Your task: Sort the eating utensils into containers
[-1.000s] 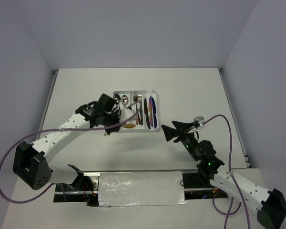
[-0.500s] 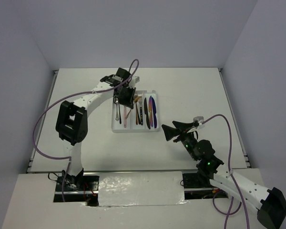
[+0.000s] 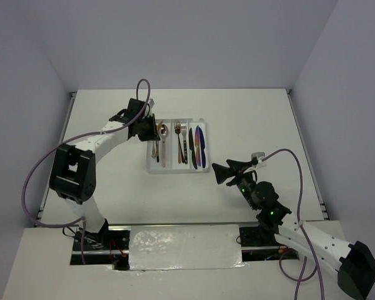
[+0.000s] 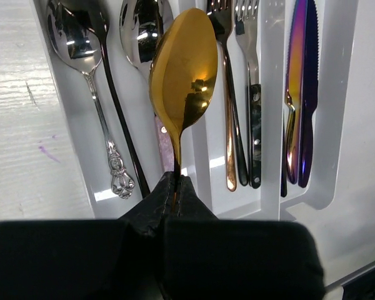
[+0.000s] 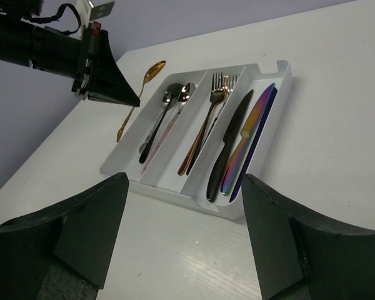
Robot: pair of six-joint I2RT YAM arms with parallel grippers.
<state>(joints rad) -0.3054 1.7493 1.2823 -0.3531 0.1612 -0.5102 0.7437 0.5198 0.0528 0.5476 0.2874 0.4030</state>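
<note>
My left claw [image 4: 177, 187] pinches the gold spoon [image 4: 182, 69] by its thin handle, close to the tray [image 4: 344, 94]. The spoon may swivel in this narrow grip and land across a divider [image 4: 201, 144].

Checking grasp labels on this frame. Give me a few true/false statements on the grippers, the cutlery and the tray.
1. The left gripper is shut on the handle of a gold spoon. True.
2. The right gripper holds a knife. False: it is open and empty, beside the tray.
3. The knives lie in the tray compartment nearest the right arm. True.
4. The gold spoon lies flat in a compartment. False: the left gripper holds it, and it has not been set down.
5. The forks lie in the middle compartment. True.
</note>
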